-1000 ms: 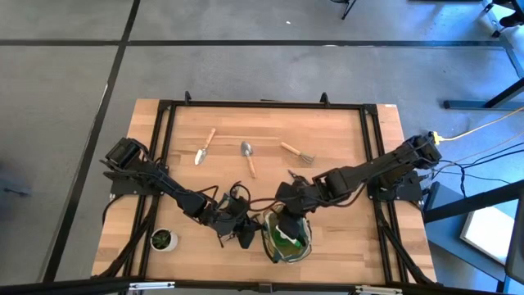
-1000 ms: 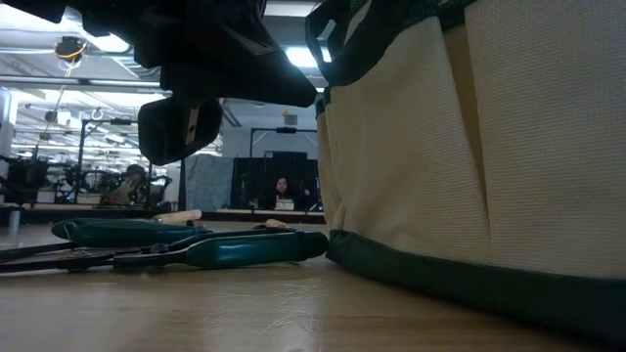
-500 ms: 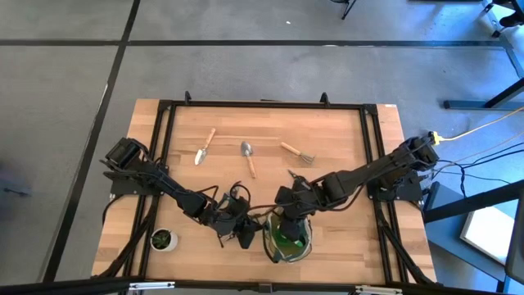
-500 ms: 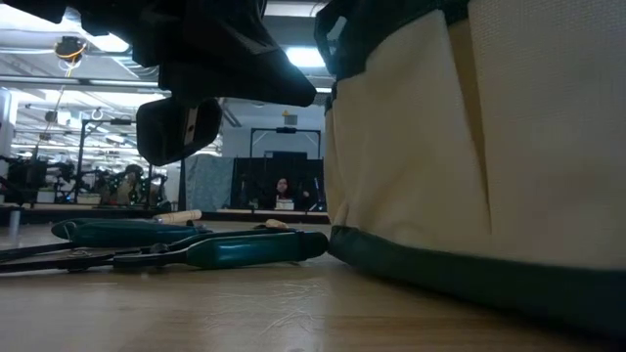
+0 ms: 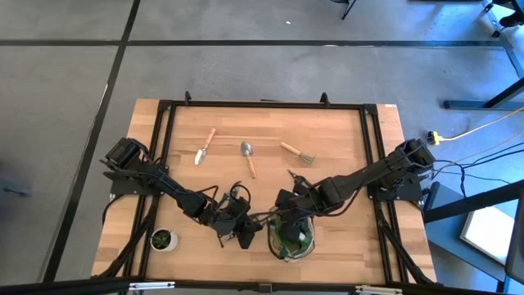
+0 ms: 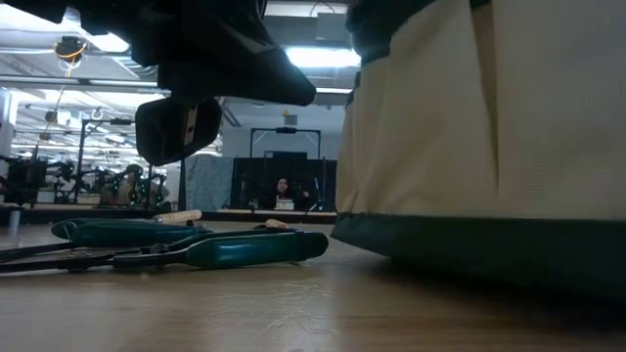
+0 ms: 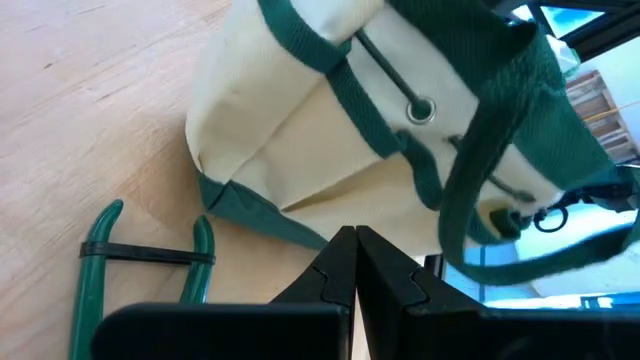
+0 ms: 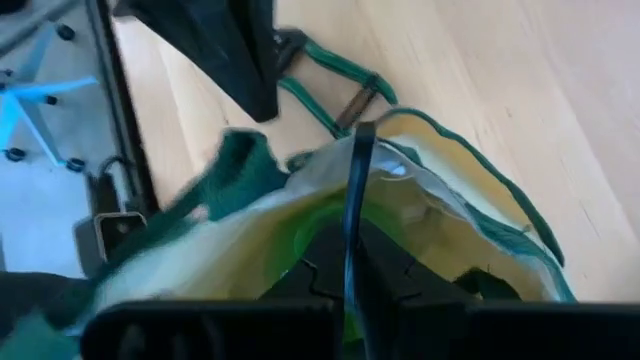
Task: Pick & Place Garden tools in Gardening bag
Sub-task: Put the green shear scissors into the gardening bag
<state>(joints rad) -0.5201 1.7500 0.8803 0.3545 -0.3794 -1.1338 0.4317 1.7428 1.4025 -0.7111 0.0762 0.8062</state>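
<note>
At the near edge of the counter (image 5: 344,131) the gardening bag (image 5: 291,239) hangs tilted by its strap, its base slightly off the wood, its khaki wall and dark bottom trim filling the right side of the low view. The right gripper (image 5: 288,220) is at the bag's rim on its far side, fingers clenched on a thin dark strap of the bag (image 8: 352,210), which runs straight up between them in the right wrist view; bright green shows inside the bag's mouth below that strap, but what it belongs to cannot be told. Just beside the bag, toward the left arm, the left gripper (image 5: 244,236) hangs low over the wood with its fingers clenched together on nothing, pointing at the bag's side. The pruning shears (image 6: 210,249) with green handles lie flat on the counter next to the bag's base and under that gripper. Nearer the left corner sits a small potted plant (image 5: 163,239), well apart from the bag. Farther back, across the middle of the counter, three wooden-handled tools lie in a loose row: a narrow trowel (image 5: 204,147) on the left, a round-bladed trowel (image 5: 248,156) in the middle, and a hand fork (image 5: 296,152) on the right, none touching another. Beyond the counter, in the low view, a person (image 6: 283,189) sits far off in the room.
</note>
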